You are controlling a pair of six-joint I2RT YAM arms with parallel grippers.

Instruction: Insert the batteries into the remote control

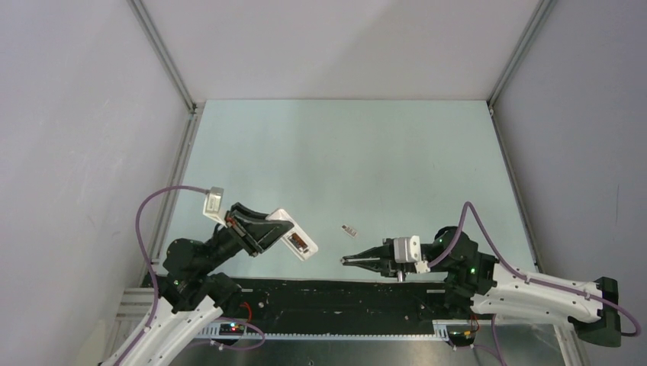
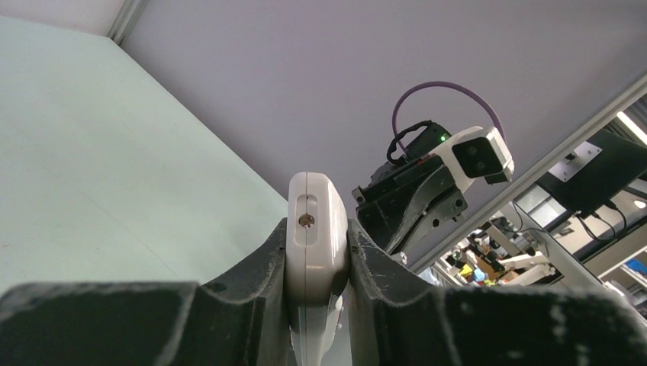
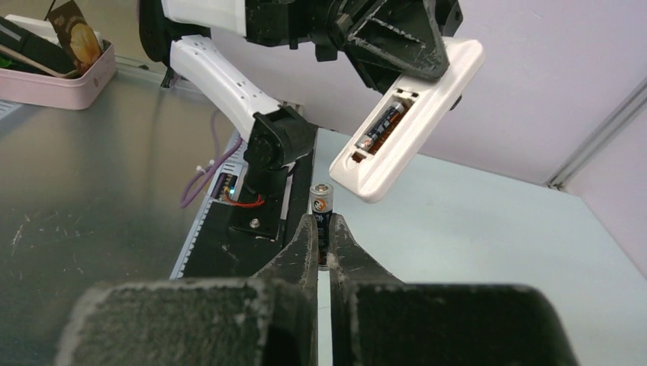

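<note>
Our right gripper clamps a battery crosswise at its tips. The remote, pinched in our left gripper, hangs near to its left, open back toward us, long axis slanted against the battery's.

Glossy white plastic remote control, matt table

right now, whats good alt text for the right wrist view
The right tool pinches a battery upright, metal end up. Just beyond it, the left tool holds the remote in the air, back side facing the camera, with a second battery lying in its open recess.
</note>
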